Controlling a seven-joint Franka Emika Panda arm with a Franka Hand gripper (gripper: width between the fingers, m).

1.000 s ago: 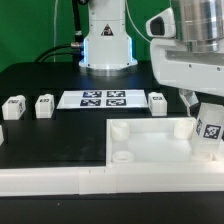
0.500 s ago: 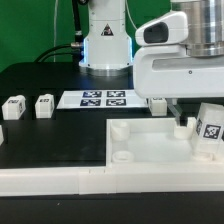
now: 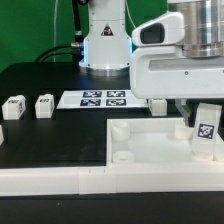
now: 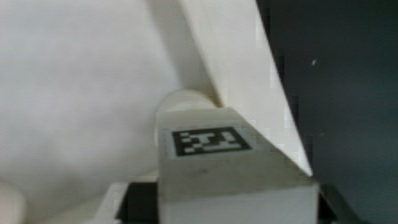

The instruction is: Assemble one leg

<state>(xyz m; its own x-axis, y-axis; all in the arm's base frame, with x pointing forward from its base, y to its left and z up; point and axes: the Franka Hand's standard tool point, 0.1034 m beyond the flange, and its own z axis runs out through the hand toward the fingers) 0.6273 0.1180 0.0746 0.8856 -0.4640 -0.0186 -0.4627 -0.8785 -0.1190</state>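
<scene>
My gripper (image 3: 201, 105) is shut on a leg (image 3: 205, 130), a small white block with a black-and-white tag. It holds the leg nearly upright at the right end of the large white panel (image 3: 150, 143). In the wrist view the leg (image 4: 217, 150) sits between the dark fingers (image 4: 143, 204), with its tagged face up, against the panel's raised rim (image 4: 231, 60). I cannot tell whether the leg touches a socket. Two more legs (image 3: 12, 107) (image 3: 44, 105) stand at the exterior view's left. A third (image 3: 158, 102) is partly hidden behind my hand.
The marker board (image 3: 103, 98) lies behind the panel, in front of the arm's base (image 3: 105, 45). A round corner socket (image 3: 119, 129) rises at the panel's far left corner. A white ledge (image 3: 50, 180) runs along the table's front edge.
My hand has swung toward the exterior view's left. The held leg has turned about its long axis and shifted slightly left over the panel's right end.
</scene>
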